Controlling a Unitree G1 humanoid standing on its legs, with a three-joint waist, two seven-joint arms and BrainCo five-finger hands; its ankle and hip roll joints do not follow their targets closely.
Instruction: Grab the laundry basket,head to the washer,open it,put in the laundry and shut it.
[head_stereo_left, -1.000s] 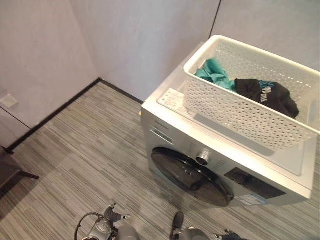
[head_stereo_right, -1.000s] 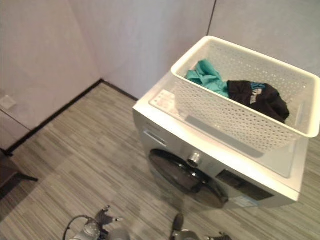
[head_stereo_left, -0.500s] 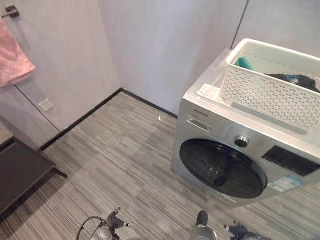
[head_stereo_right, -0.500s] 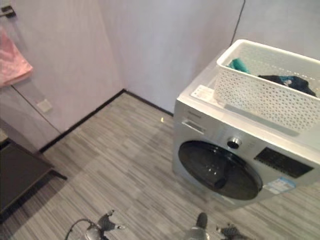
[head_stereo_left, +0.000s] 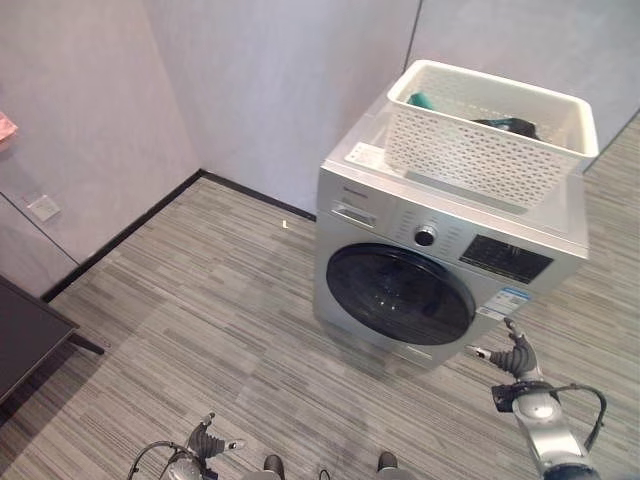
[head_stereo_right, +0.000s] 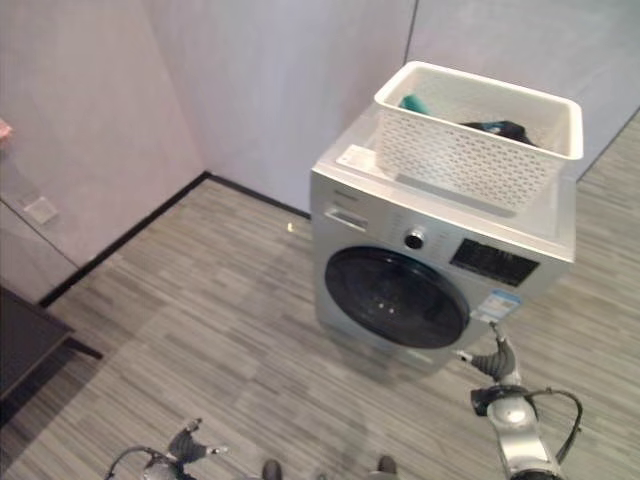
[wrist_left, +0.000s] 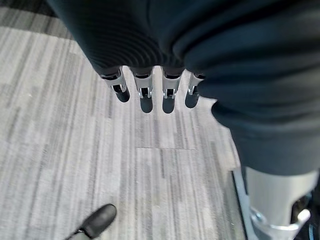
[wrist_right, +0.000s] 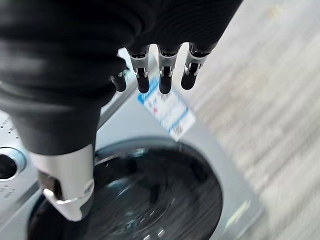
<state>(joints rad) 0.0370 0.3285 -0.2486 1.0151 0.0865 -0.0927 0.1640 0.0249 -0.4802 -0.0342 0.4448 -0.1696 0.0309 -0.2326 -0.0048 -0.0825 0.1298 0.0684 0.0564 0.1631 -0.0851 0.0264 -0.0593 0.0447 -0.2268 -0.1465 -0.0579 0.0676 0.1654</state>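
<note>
Laundry basket (head_stereo_left: 490, 140) sits on the washer (head_stereo_left: 440, 270), door apparently closed; right hand (head_stereo_left: 512, 358) near the door, fingers relaxed, empty.

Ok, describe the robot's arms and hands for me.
Both arms are silver-grey metal tubes. Each hand, left hand and right hand, has slim silver fingers with dark tips in a row, a thumb set apart, and a dark ribbed cover over the back and wrist.

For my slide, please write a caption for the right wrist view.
Open right hand held near the closed washer door, beside the label.
</note>
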